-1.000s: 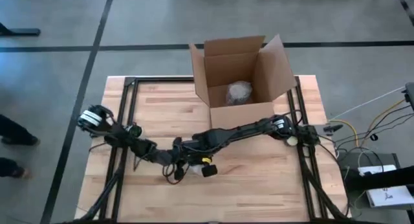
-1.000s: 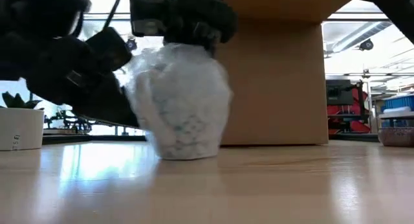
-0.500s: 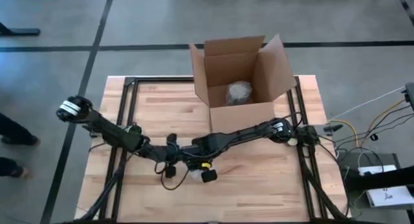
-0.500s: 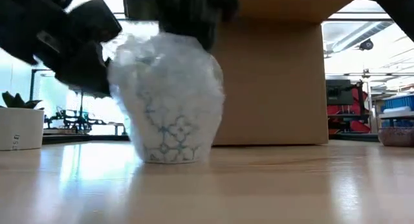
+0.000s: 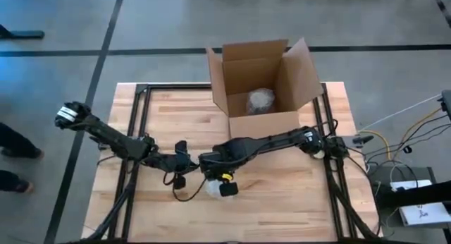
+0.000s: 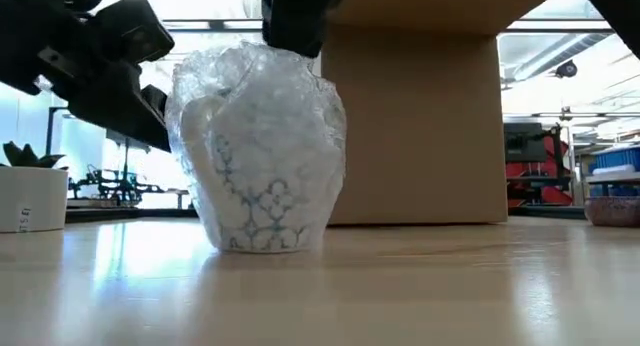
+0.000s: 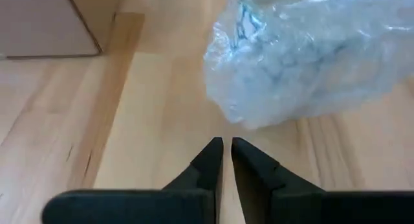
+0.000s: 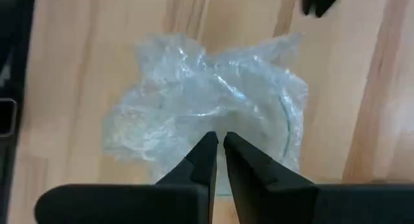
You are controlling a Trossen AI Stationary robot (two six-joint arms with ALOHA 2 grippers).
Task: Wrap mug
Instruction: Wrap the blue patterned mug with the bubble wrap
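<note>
Wrapped mug [image 6: 262, 156] upright on the counter [image 6: 420, 286], in front of the box [image 5: 262, 82]. Right gripper [image 8: 218, 143] above mug — jaws nearly closed. Left gripper [image 7: 225, 148] beside mug — jaws narrow, empty.

overhead, table-level and close wrist views — all sharing the wrapped mug [image 6: 262, 151]

Crinkled, glossy clear plastic wrap [image 6: 262, 106] covers a smooth white glazed mug [image 6: 258, 201] on a pale, satin wood desk [image 6: 420, 286]; matt brown cardboard box [image 5: 262, 82] behind.
</note>
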